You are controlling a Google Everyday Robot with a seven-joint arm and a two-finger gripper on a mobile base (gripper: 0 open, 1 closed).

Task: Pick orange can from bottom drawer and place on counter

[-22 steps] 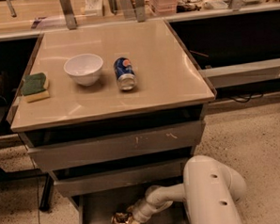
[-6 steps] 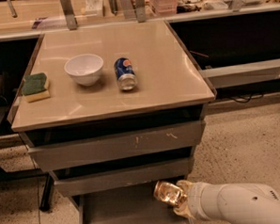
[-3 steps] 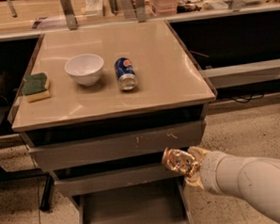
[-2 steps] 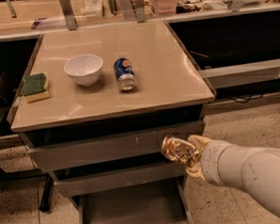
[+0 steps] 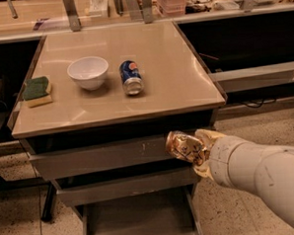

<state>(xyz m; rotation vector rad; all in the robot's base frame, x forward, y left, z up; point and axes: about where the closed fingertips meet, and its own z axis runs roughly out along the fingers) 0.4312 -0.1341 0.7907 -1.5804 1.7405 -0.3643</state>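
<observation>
Now holding the orange can [image 5: 186, 146] firmly in the hand [image 5: 197, 149], in front of the top drawer [image 5: 100, 159], just below the bench [image 5: 180, 83] edge.

Two cans: an orange can [image 5: 186, 146] at centre right, clasped by the one gripper [image 5: 200, 153], and a blue can [image 5: 131, 77] on the one counter [image 5: 177, 76]. One bowl [image 5: 88, 71], one sponge [image 5: 37, 90]. Three drawers: two upper drawers [image 5: 100, 159] and one bottom drawer [image 5: 137, 221], lower middle.
</observation>
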